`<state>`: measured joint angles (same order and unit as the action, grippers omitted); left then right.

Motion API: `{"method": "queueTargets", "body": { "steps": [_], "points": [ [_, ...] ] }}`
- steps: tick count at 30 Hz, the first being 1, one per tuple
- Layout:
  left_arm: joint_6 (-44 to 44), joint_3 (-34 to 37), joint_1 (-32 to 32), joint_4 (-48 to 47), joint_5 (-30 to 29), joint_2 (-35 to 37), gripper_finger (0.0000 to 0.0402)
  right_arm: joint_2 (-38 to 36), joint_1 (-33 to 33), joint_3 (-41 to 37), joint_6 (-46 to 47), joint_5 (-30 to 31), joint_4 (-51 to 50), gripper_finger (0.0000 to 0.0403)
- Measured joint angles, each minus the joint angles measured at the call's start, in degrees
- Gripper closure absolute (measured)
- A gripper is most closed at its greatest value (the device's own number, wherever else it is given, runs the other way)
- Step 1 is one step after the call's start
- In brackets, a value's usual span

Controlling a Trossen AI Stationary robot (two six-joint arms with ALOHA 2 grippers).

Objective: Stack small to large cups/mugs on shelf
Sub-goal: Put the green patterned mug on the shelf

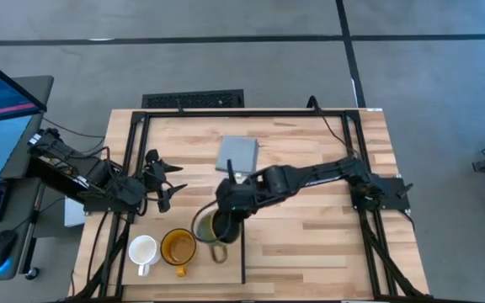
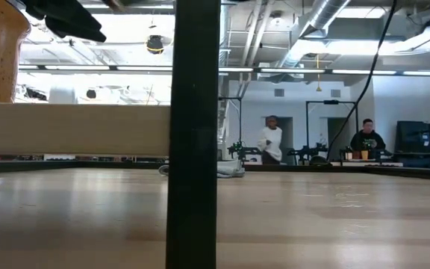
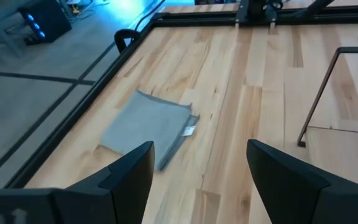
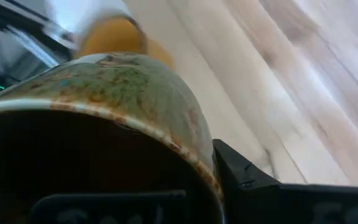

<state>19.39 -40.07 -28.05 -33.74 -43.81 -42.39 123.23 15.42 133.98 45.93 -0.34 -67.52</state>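
R gripper [image 1: 223, 220] clamped on the brown-speckled green mug [image 1: 209, 227] rim, at the shelf [image 1: 194, 268], probably just above it, view is poor. Yellow-amber mug [image 1: 178, 247] just beside the green one, white mug [image 1: 143, 250] next along, both on shelf. L gripper [image 1: 168, 181] spread wide, off beyond shelf.

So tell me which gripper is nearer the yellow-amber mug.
Right. The right gripper is clamped on the brown-speckled green mug right beside the yellow-amber mug; the left gripper waits open, farther up the table.
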Motion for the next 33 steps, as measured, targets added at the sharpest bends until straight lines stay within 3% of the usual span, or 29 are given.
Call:
{"method": "queueTargets", "body": {
  "steps": [7,33],
  "points": [
    [0.89,0.00,0.00,-0.44,0.00,0.03,0.0154,2.94,1.56,-0.14,0.89,-1.21,-4.91,0.0362],
    [3.79,-0.04,0.01,-3.03,-0.02,-0.76,0.0154,7.23,1.69,-0.11,0.52,-6.43,0.77,0.0362]
  ]
}}
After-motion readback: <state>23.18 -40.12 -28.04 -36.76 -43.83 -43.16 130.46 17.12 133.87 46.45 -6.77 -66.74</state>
